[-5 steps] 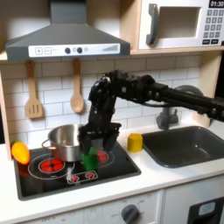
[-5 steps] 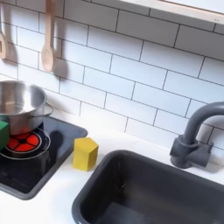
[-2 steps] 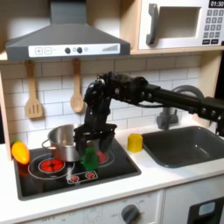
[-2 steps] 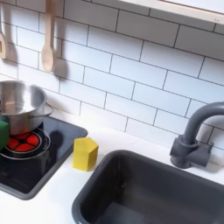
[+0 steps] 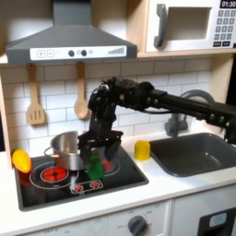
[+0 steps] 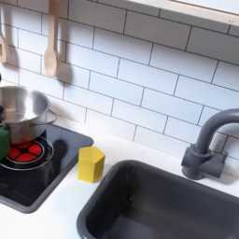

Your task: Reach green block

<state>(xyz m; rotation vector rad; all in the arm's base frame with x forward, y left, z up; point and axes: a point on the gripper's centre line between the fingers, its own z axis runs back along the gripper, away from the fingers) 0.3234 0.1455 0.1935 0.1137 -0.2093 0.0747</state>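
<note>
— Where is the green block (image 5: 94, 165) sitting?

— It is standing on the black stovetop (image 5: 55, 189), toward the front edge, just beside the steel pot (image 5: 64, 148) on the first exterior view's right. In the second exterior view a sliver of it is showing at the left border (image 6: 4, 142), in front of the pot (image 6: 23, 110).

— How is it looking?

— Small, bright green, plain, standing upright – much narrower than the pot. Its top is looking slightly rounded, though the picture is too blurry to be sure.

— And the claw (image 5: 100, 144)?

— It is hanging right above the block, pointing down, with its dark fingers on either side of the block's top. They are looking spread, not pinching anything, yet I cannot tell whether they are touching the block.

— What else is lying around?

— A yellow block (image 5: 142, 149) is resting on the white tabletop (image 5: 171, 189) between the stovetop and the dark sink (image 5: 195, 153); in the second exterior view it (image 6: 91, 163) is standing just off the stovetop's corner. A yellow-orange rounded object (image 5: 20, 160) is sitting at the stovetop's far left edge in the first exterior view. Two wooden utensils (image 5: 35, 96) are hanging on the tiled wall.
</note>
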